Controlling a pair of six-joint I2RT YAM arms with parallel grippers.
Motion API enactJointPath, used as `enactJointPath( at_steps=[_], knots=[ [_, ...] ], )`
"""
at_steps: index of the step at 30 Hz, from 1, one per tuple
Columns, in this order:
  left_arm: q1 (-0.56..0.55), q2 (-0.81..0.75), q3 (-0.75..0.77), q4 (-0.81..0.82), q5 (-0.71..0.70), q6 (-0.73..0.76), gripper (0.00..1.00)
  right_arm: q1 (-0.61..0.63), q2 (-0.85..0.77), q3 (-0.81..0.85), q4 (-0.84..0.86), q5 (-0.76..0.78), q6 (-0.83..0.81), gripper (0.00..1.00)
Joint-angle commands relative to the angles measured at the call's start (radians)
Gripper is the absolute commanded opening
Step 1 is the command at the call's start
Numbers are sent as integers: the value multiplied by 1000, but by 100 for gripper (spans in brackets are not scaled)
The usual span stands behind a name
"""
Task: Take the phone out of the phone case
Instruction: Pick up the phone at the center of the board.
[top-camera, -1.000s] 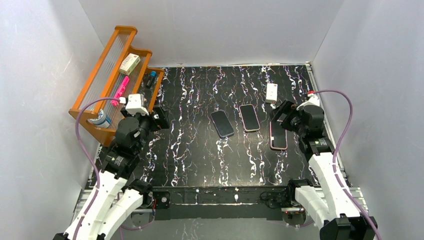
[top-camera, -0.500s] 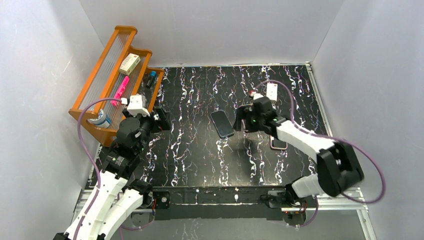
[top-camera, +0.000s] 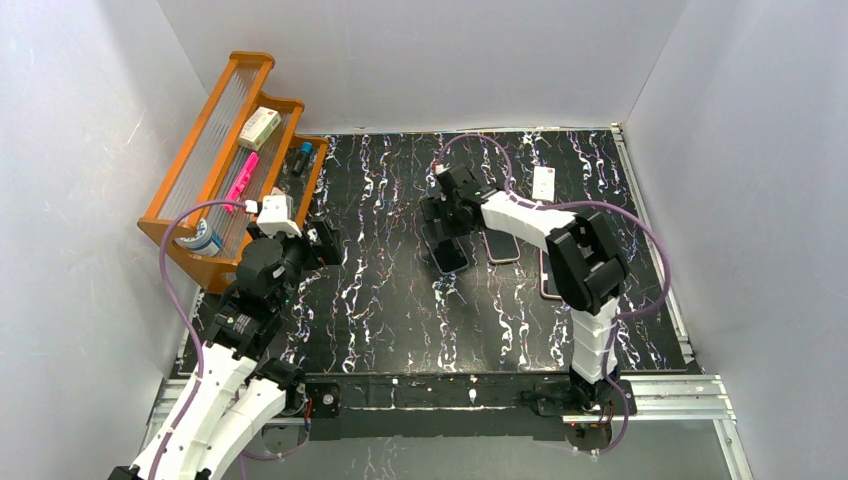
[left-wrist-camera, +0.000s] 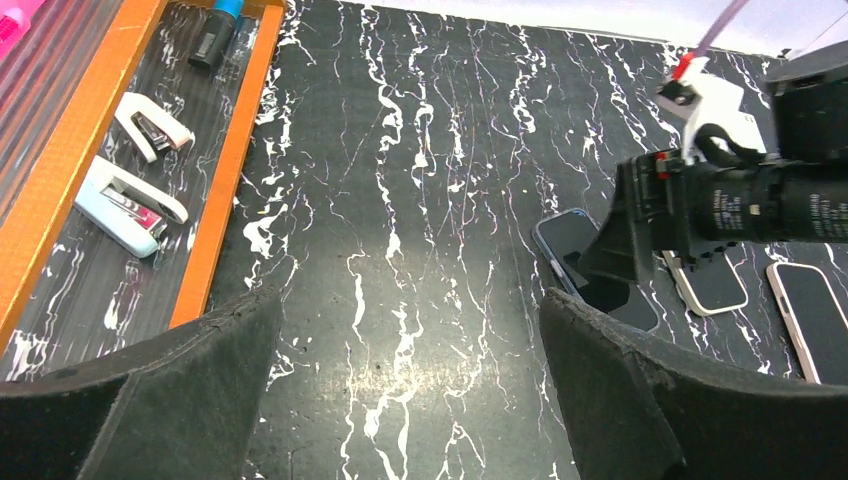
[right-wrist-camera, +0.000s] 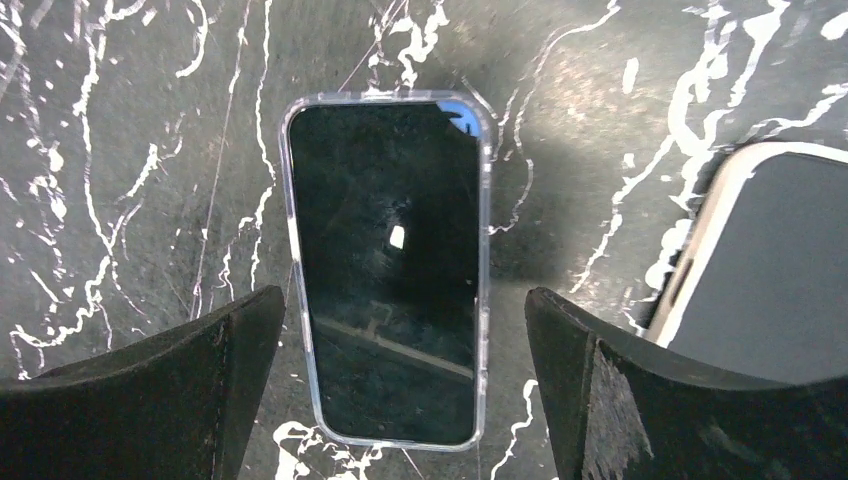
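Clear, glossy plastic rimmed the phone (right-wrist-camera: 388, 270), a slim, round-cornered slab with a dark glass screen. It lay flat near the middle of the black, white-veined tabletop (top-camera: 400, 310). Nothing of the job was done: the phone sat fully inside its phone case (right-wrist-camera: 484, 200), untouched. The right gripper (top-camera: 441, 214) hung directly above it, its black foam-padded fingers (right-wrist-camera: 150, 400) spread wide to either side, holding nothing. The left gripper (left-wrist-camera: 410, 330) hovered well apart, near the orange wooden rack (top-camera: 215, 150), fingers likewise apart and empty. Gripping, peeling the probably flexible rim and freeing the phone all seemed left to do. A beige-cased phone (right-wrist-camera: 760, 270) lay just beside.
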Motion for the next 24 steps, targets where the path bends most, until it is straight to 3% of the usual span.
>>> enactJointPath(
  at_steps=[1,14,21,24],
  knots=[
    [-2,-13,-7,-2,-3,18,98,21,80,122,-169,-15,-30,99],
    [-4,-5,-15,11,28,-18,98,82,199,212,-310,48,-36,99],
    [-3,114,56,-62,97,-96,98,110,222,189,-379,120,-49,99],
    [-3,164,84,-94,122,-114,98,120,231,175,-382,139,-48,93]
  ],
)
